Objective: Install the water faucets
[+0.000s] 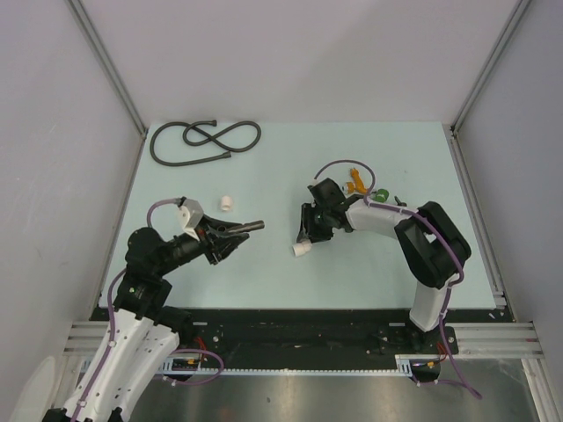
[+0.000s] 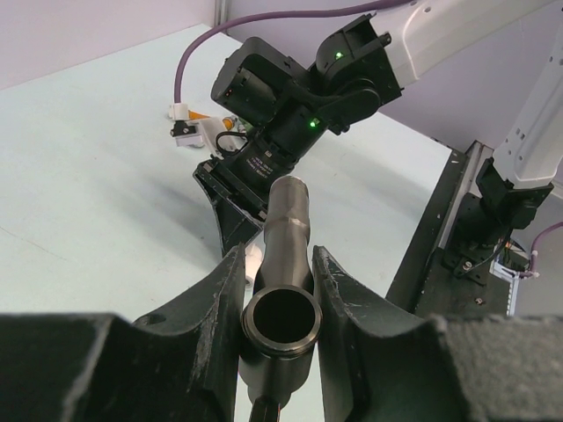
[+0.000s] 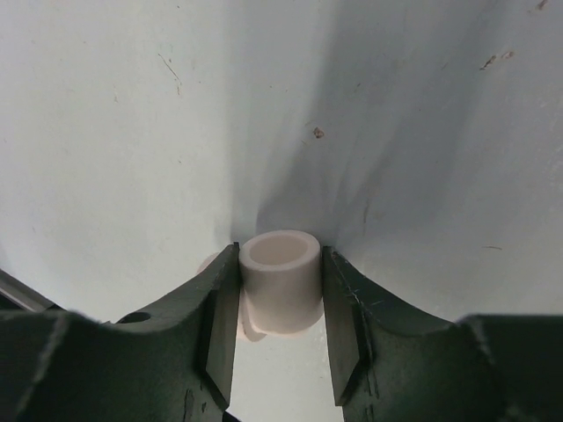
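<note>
My left gripper (image 1: pixel 230 239) is shut on a dark grey-brown metal faucet (image 1: pixel 249 229), which sticks out to the right towards the right arm. In the left wrist view the faucet (image 2: pixel 286 220) sits between the fingers (image 2: pixel 211 308), its open threaded end facing the camera. My right gripper (image 1: pixel 306 239) is shut on a stubby white plastic fitting (image 1: pixel 301 251) at the table surface. In the right wrist view the fitting (image 3: pixel 280 281) stands upright between both pads. The second faucet does not clearly show.
A second white fitting (image 1: pixel 227 202) lies behind the left gripper. A coiled black hose (image 1: pixel 204 139) lies at the far left. Small orange (image 1: pixel 356 184) and green (image 1: pixel 381 193) parts lie behind the right arm. Grey walls enclose the table on three sides.
</note>
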Motion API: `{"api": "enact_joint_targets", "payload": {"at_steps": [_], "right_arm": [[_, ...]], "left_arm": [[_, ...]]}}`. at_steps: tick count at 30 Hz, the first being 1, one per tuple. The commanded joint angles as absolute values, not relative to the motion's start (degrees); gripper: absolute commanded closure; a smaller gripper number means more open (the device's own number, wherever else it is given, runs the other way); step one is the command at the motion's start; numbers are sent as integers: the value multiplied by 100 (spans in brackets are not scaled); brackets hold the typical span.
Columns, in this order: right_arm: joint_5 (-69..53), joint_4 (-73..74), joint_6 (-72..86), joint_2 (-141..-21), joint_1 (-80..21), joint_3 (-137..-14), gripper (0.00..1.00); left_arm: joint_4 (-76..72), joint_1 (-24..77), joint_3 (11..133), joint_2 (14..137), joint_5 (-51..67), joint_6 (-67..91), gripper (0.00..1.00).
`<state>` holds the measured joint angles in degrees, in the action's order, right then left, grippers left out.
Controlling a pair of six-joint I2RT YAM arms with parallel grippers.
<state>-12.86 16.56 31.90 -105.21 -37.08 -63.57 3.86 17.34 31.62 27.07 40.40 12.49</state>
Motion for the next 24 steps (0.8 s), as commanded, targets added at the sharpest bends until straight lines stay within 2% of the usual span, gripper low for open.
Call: {"api": "enact_joint_targets", "payload": {"at_steps": [1, 5, 11, 17, 24], "right_arm": [[-1055, 1741, 3015, -10047, -3735, -6521, 87], [-731, 1679, 2822, -9414, -3744, -6521, 100], [-72, 1407, 2523, -8141, -3788, -6416, 100], [517, 415, 2330, -6602, -3806, -5803, 100], [738, -1326, 1803, -5353, -3964, -5142, 100]], "left_arm": [[71, 1767, 3147, 2689, 4043, 1212, 100], [-394, 1767, 3076, 2760, 4192, 1642, 100], [-1659, 1775, 2865, 3041, 4350, 2582, 100], [-3302, 1784, 2953, 3664, 4429, 3539, 100], [-5472, 1951, 3996, 5270, 4913, 4701, 100]]}}
